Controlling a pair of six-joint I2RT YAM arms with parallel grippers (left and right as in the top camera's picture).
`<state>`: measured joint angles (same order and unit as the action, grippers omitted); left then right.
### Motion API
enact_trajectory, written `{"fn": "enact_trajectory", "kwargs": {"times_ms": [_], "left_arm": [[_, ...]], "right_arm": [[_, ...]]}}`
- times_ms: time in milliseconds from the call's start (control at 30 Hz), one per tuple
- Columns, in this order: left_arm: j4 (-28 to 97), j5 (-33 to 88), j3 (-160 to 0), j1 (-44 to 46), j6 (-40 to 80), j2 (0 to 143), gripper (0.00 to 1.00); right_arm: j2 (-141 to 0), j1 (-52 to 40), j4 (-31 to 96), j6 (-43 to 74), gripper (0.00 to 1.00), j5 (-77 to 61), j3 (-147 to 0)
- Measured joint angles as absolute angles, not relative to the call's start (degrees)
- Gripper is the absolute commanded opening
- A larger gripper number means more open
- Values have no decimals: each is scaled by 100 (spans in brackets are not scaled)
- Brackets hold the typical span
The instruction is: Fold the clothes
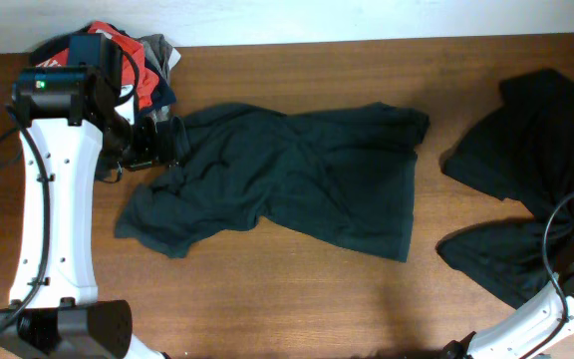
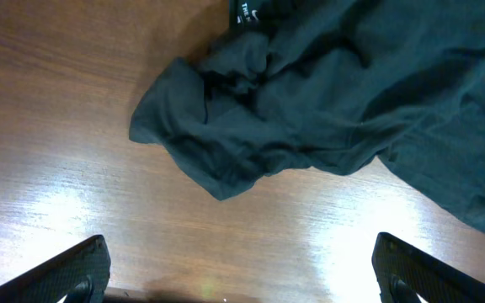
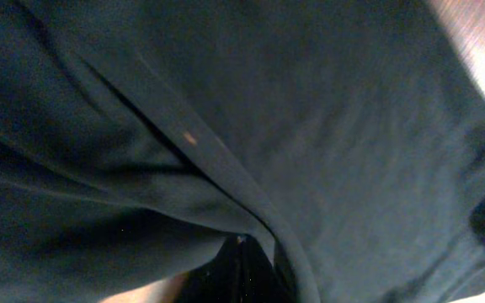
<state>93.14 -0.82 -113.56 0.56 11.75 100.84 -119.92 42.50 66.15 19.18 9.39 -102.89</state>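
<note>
The left gripper [image 1: 155,146] is standing fully open. In the left wrist view its two fingers [image 2: 70,273] are sitting at opposite lower corners of the frame, with bare tabletop showing between them and nothing in the gap. The gripper is hovering at the left edge of the dark T-shirt [image 1: 287,179], near one crumpled sleeve [image 2: 213,126].

The right gripper [image 3: 238,268] is holding its jaws pressed together. It is lying against black cloth that is filling most of the right wrist view. Whether a fold is pinched between the jaws cannot be told. This gripper is at the far right edge of the overhead view.

Three groups of clothes are lying on the one wooden table [image 1: 267,299]:

1. One dark T-shirt is lying at the centre, spread out but wrinkled and not folded.
2. One black garment [image 1: 536,170] is lying bunched at the right edge, well apart from the T-shirt. Whether it is one piece or two cannot be told.
3. One pile [image 1: 138,60] is sitting at the back left corner, showing red, navy and grey pieces. The left arm [image 1: 58,199] is partly hiding it.
</note>
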Motion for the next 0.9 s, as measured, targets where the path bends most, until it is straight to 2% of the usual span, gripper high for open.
{"fn": "enact_trajectory", "kwargs": {"times_ms": [200,333,633,900], "left_arm": [[9207,-82,-11356,56,1175,10084,99],[9190,-82,-11356,56,1175,10084,99],[9190,-82,-11356,56,1175,10084,99],[9188,-82,-11356,56,1175,10084,99]], "right_arm": [[-11974,3944,6770,1487,4,-226,-10879],[-11972,3236,6663,1020,4,-738,-10750],[-11977,1824,6012,34,4,-1044,-9944],[-12197,1310,5664,-207,4,-1000,-9747]]}}
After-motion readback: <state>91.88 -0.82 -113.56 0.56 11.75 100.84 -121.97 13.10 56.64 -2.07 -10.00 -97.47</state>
